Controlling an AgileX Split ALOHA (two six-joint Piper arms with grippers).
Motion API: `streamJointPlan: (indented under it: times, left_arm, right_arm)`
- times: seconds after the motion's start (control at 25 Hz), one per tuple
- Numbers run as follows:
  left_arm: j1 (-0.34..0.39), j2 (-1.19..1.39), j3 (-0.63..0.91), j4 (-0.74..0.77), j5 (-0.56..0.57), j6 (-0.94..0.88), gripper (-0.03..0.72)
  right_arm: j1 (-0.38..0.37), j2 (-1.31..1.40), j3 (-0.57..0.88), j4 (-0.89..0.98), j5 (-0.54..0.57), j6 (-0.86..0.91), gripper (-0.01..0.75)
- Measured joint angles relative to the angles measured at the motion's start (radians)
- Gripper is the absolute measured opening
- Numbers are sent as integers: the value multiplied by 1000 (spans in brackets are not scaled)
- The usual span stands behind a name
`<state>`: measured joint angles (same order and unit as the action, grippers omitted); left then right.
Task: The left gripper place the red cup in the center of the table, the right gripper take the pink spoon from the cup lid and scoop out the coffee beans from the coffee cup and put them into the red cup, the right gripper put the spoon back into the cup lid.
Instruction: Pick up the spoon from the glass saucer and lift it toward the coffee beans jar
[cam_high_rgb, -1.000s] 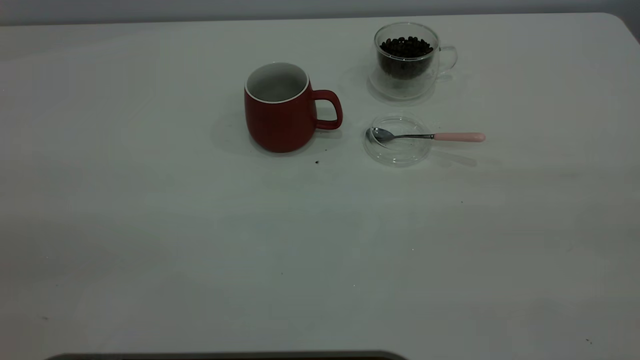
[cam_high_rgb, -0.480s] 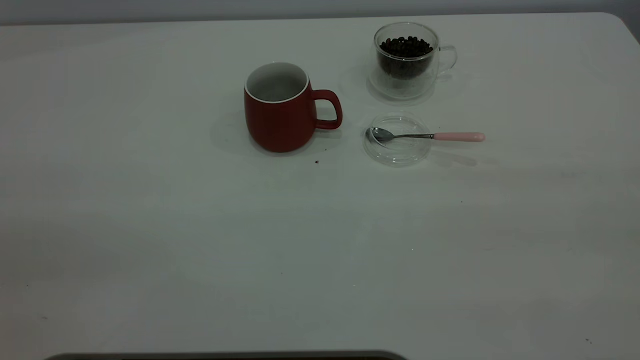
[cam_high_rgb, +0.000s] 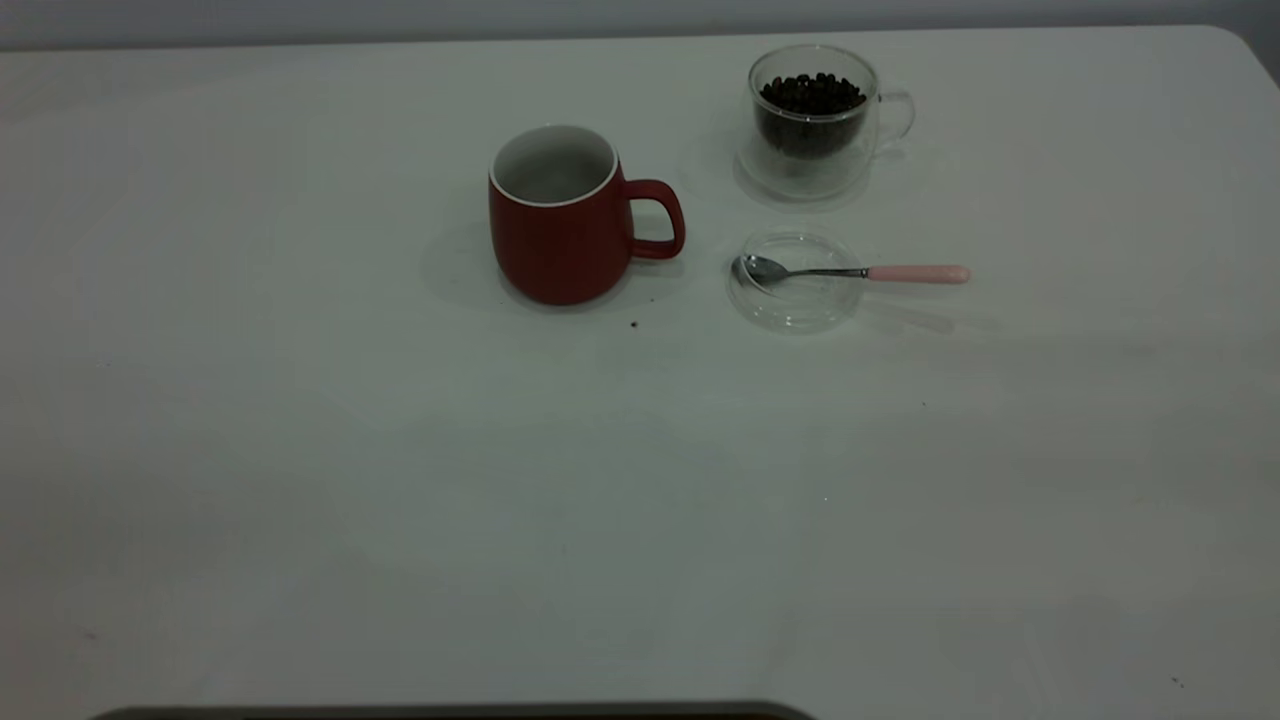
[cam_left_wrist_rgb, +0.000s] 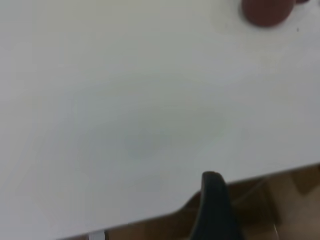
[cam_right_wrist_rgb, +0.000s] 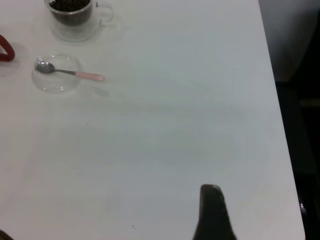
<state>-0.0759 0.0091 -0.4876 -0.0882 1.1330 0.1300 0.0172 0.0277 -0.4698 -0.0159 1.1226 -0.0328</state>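
Observation:
The red cup (cam_high_rgb: 560, 215) stands upright near the table's middle, handle to the right, and its white inside shows no beans. It also shows in the left wrist view (cam_left_wrist_rgb: 267, 12). The glass coffee cup (cam_high_rgb: 815, 120) holds dark beans at the back right. The clear cup lid (cam_high_rgb: 795, 280) lies in front of it. The pink-handled spoon (cam_high_rgb: 860, 272) rests with its bowl in the lid and its handle pointing right. My left gripper (cam_left_wrist_rgb: 215, 210) hangs over the table's near edge, far from the cup. My right gripper (cam_right_wrist_rgb: 212, 215) is far from the spoon (cam_right_wrist_rgb: 70, 73).
A dark crumb (cam_high_rgb: 633, 324) lies just in front of the red cup. The white table (cam_high_rgb: 400, 500) has a rounded corner at the back right. Neither arm shows in the exterior view.

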Motion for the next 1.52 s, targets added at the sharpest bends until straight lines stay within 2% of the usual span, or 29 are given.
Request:
streamJointPlan:
  times: [0.52, 0.84, 1.52]
  left_arm:
    - [0, -27, 0, 0, 3, -8, 588]
    - [0, -27, 0, 98, 3, -161, 588]
    - [0, -27, 0, 102, 3, -168, 588]
  right_arm:
    - [0, 0, 0, 0, 1, 0, 560]
    - [0, 0, 0, 0, 1, 0, 560]
    - [0, 0, 0, 0, 1, 0, 560]
